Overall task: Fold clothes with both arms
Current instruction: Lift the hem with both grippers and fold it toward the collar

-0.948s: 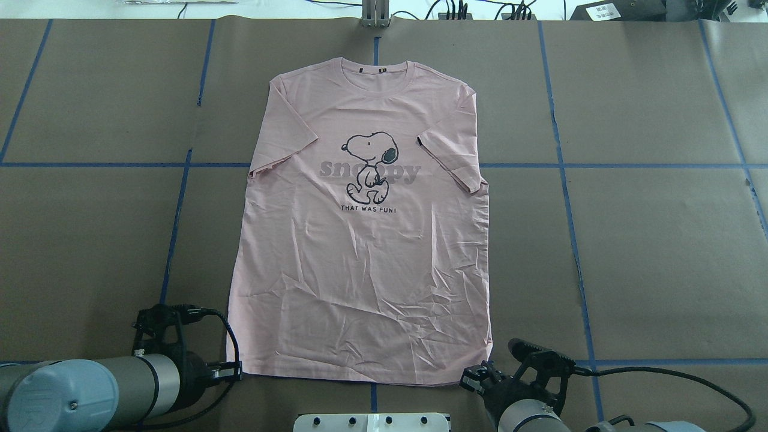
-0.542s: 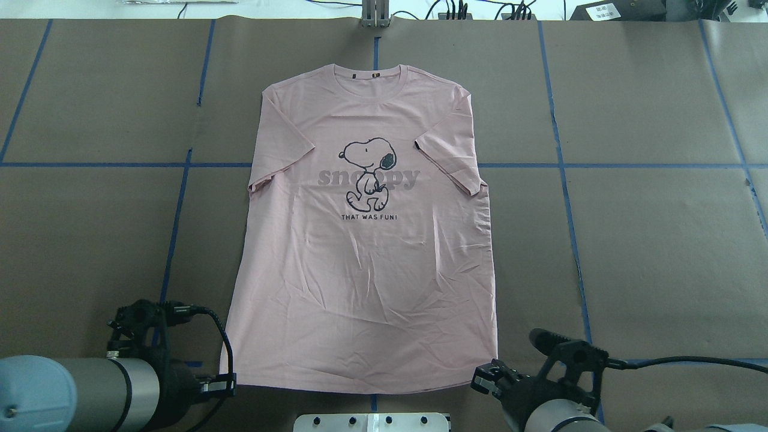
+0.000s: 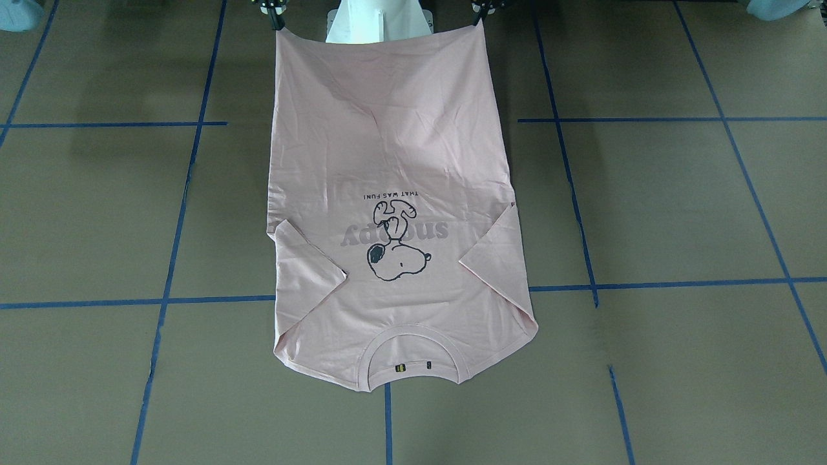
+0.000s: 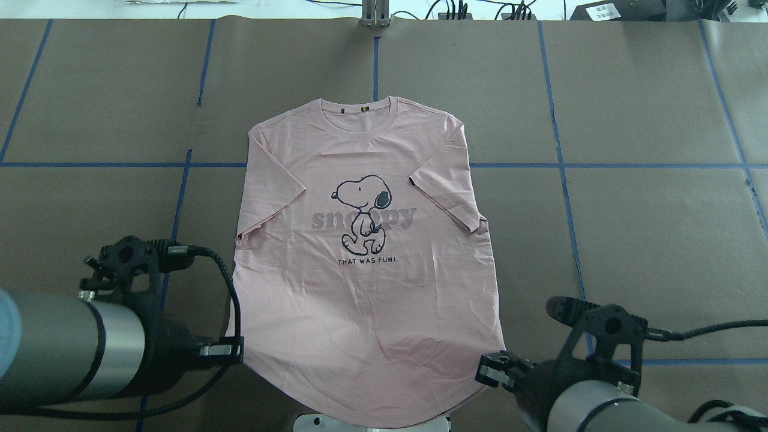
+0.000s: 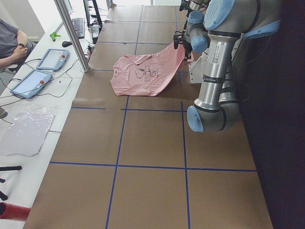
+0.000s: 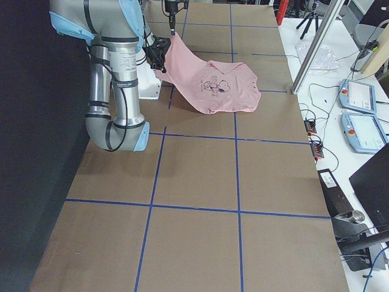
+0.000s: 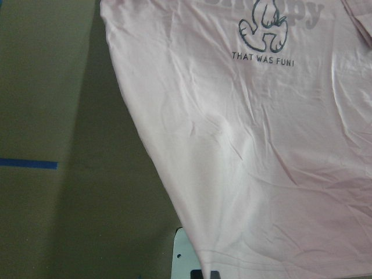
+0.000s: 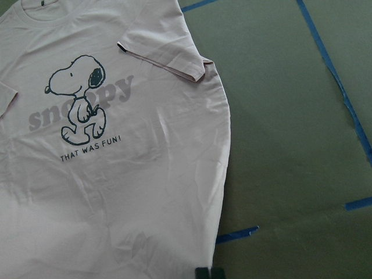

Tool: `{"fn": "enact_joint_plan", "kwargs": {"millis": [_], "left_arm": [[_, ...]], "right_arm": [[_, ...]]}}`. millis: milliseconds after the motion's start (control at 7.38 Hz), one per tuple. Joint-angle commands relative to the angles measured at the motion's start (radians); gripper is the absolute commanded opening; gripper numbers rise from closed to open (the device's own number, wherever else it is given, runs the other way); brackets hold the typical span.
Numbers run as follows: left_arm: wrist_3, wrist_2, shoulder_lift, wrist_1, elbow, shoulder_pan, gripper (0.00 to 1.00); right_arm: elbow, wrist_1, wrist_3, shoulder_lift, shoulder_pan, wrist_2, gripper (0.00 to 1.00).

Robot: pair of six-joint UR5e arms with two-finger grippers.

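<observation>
Nearest the robot, the left gripper (image 4: pixel 231 349) and the right gripper (image 4: pixel 489 369) are each clenched on a hem corner of the pale pink T-shirt (image 4: pixel 360 282), raising the hem off the brown desk (image 4: pixel 630 228). To fold well, I judge both should travel level and at one pace toward the far collar, with the hem taut between them so it lands square. From the grippers the shirt slopes away, its printed chest, sleeves and collar (image 4: pixel 360 111) lying flat farther out.
</observation>
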Motion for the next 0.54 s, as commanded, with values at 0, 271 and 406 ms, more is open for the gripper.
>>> {"fn": "enact_joint_plan", "kwargs": {"millis": [0,271,406], "left_arm": [[0.172,-0.004,-0.083,0.001,0.186,-0.166,0.00],[0.288,-0.004,-0.135,-0.003,0.310,-0.287,0.00],[0.311,-0.004,-0.145,-0.029,0.352,-0.333,0.00]], "right_arm": [[-0.149,-0.002,-0.139,0.099,0.195,0.058,0.00],[-0.312,0.163,-0.221,0.110,0.361,0.119,0.00],[-0.393,0.246,-0.250,0.120,0.438,0.175,0.00]]}}
